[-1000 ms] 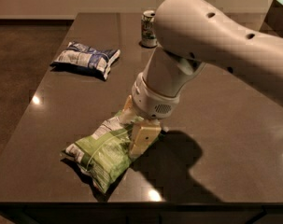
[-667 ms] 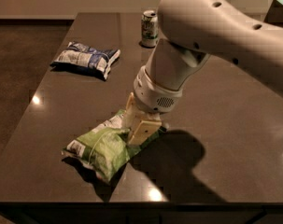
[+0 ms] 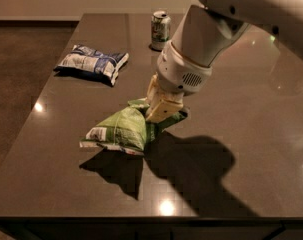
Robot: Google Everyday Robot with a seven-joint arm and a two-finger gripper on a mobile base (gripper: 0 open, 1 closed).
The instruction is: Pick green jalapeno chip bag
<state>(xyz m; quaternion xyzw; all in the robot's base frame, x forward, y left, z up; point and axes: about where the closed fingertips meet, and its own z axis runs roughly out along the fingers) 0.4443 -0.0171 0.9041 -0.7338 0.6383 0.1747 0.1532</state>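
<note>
The green jalapeno chip bag [image 3: 122, 130] is a crinkly light-green bag with a white label panel on its lower left corner. It hangs tilted just above the dark table [image 3: 261, 134], and its shadow falls apart from it on the tabletop. My gripper [image 3: 161, 112], with cream-coloured fingers under a white wrist, is shut on the bag's right end. The pinched end of the bag is partly hidden behind the fingers.
A smaller blue-and-white bag [image 3: 91, 62] lies at the back left of the table. A drink can [image 3: 160, 30] stands at the back, just behind my arm. The table's left edge drops to a dark floor [image 3: 21, 84]. The front edge is near the bottom.
My arm has risen and moved back a little with the green bag in its grip. The bag has come up off the tabletop and now hangs from the gripper.
</note>
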